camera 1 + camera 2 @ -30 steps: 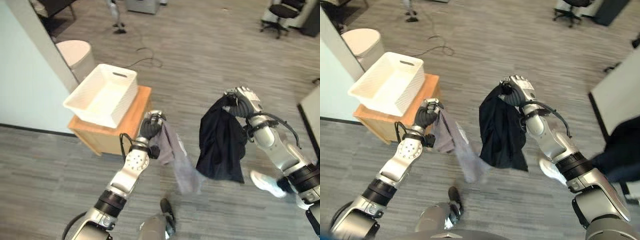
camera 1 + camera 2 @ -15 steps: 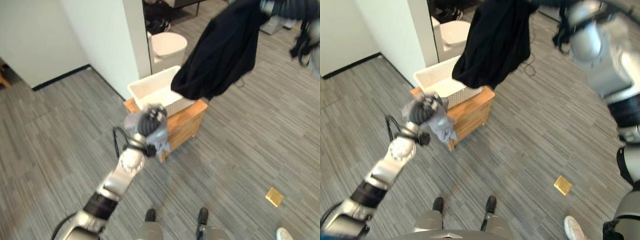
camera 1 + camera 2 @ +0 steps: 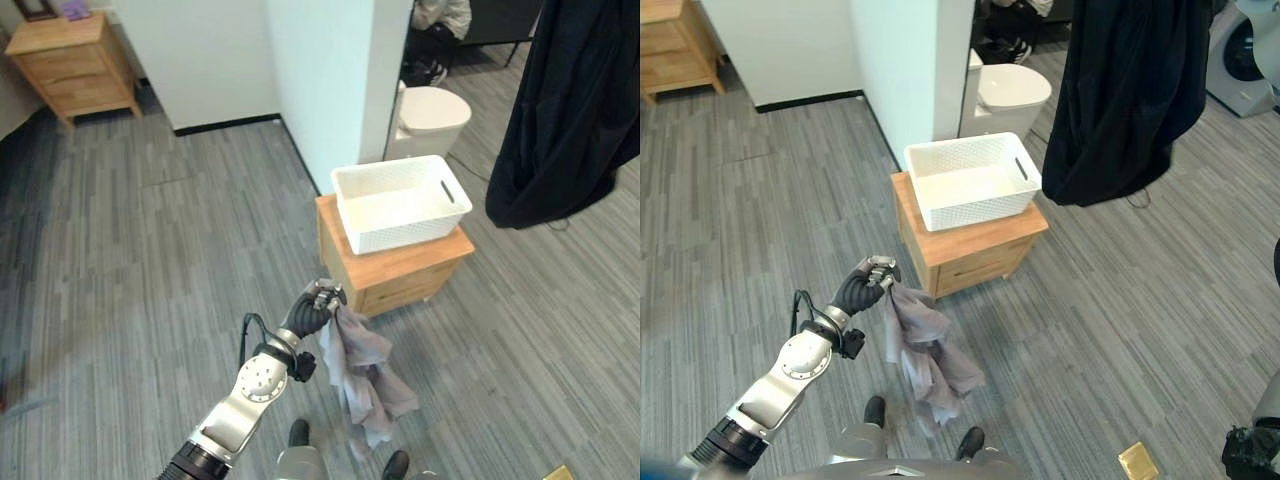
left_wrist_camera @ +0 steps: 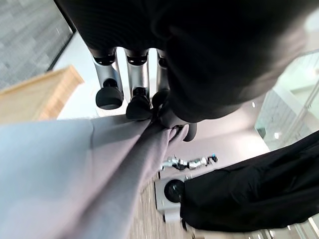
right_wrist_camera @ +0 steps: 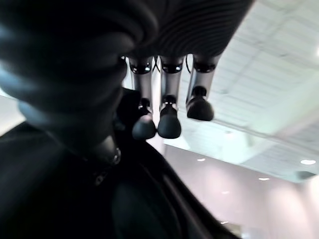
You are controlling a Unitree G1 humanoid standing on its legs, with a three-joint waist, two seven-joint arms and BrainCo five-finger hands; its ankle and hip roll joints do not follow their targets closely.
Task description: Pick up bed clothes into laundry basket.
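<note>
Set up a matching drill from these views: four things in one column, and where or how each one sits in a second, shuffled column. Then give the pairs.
1. grey garment
2. black garment
3. white laundry basket
4. wooden nightstand

A. stands on the floor beside the white wall
B. hangs high, beside the basket
C. dangles from the left hand, low by the floor
D. rests on the nightstand, nothing in it

Pairs: 1-C, 2-B, 3-D, 4-A
</note>
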